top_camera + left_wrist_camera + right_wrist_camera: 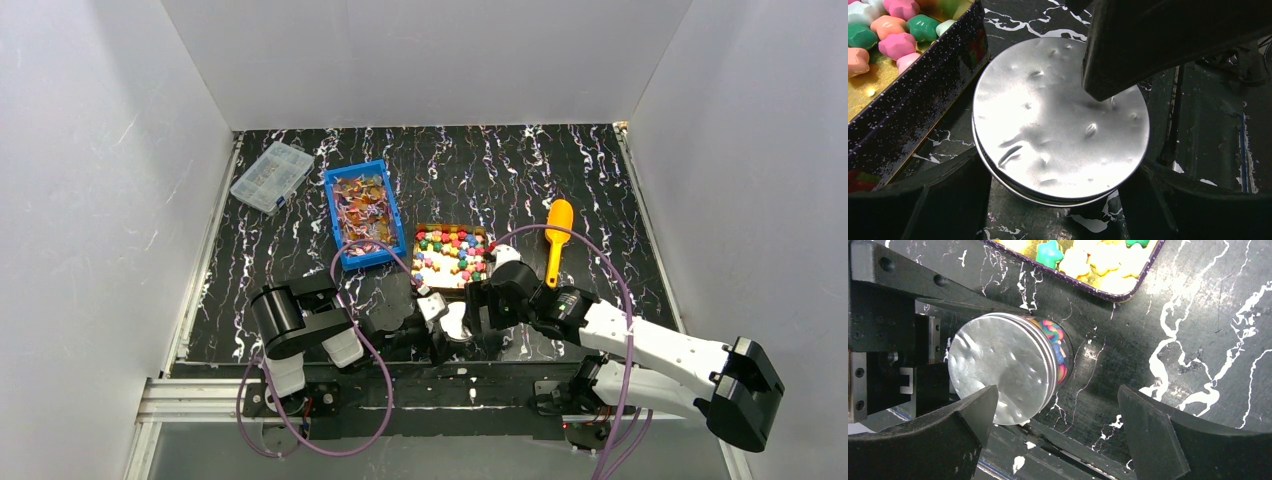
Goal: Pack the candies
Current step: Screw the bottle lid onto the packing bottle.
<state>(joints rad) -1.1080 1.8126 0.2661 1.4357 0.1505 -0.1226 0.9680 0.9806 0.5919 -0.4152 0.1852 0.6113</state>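
Looking down at the table (600,170), we see a small clear jar (1064,371) with a shiny lid (1048,130) sitting on it. Some candies (1050,332) show through the side of the jar, so we think part of the packing is done. We cannot tell how full the jar is, or if the lid is on tight.

Lots of candies are not packed. Pink, green and yellow star ones lie in the dark box (923,100) just beside the jar. Shiny wrapped ones fill the blue bin (333,220) farther back. The orange scoop (557,235) lies on the table to the right of the dark box.

The left gripper (1058,210) has one finger on each side of the jar, very near it. We cannot tell if the fingers squeeze the jar or only stand next to it. The right gripper (1057,402) is spread wide and holds nothing. One of its fingers hangs over the edge of the lid.

We think this jar is close to finished, maybe at the step where the lid gets closed. If more jars need filling, a lot is left, because the box and the bin hold plenty of sweets.
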